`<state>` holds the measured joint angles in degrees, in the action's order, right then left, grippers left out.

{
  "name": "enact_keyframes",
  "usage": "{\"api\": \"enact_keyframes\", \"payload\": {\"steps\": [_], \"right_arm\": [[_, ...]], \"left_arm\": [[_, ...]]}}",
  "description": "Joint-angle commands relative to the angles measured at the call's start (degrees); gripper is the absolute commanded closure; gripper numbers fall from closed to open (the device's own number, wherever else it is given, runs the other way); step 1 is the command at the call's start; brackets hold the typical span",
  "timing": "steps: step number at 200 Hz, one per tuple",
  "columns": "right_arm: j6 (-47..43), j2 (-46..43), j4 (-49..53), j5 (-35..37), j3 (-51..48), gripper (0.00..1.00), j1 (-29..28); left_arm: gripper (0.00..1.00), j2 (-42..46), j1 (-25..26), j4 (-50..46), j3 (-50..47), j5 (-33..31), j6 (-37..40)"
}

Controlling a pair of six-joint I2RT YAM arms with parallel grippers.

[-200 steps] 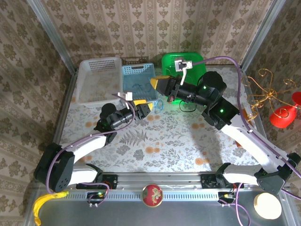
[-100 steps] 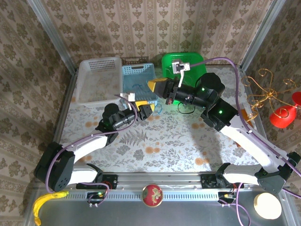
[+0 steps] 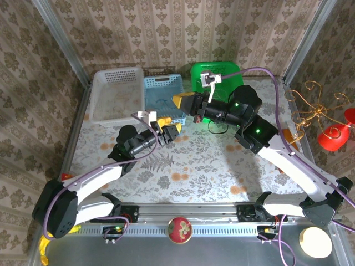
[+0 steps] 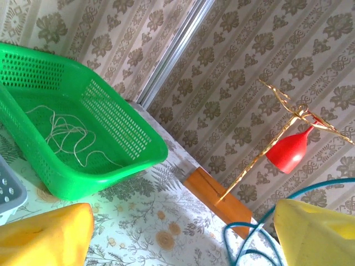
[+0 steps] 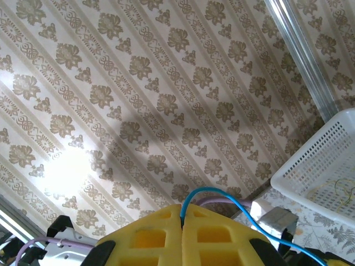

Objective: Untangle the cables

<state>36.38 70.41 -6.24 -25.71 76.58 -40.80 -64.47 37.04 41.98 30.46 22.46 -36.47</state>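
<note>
Green basket: glossy moulded plastic, its walls pierced with small holes. White basket: duller plastic lattice. Blue cable: thin, with a smooth, slightly shiny coating. Block: plain orange-brown wood. Wire stand: bright gold metal. Red ornament: smooth and glossy.

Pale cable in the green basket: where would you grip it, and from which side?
Take the pale cable at its bunched loops, probably from straight above: it lies flat in the green basket, whose raised walls block sideways approaches.
</note>
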Motion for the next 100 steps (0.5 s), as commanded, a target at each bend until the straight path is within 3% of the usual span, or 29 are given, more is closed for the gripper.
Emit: {"api": "enact_keyframes", "payload": {"steps": [1,100], "right_arm": [[-0.34,0.54,-2.02,1.37,1.63,1.00,-0.51],[-0.62,1.13,-1.68,1.57,2.42,1.00,-0.95]], "left_arm": [[0.15,1.86,0.44,-0.59,-1.09,-1.36,1.53],[0.19,1.81,0.58,1.24,-3.73,-2.95,1.41]]}}
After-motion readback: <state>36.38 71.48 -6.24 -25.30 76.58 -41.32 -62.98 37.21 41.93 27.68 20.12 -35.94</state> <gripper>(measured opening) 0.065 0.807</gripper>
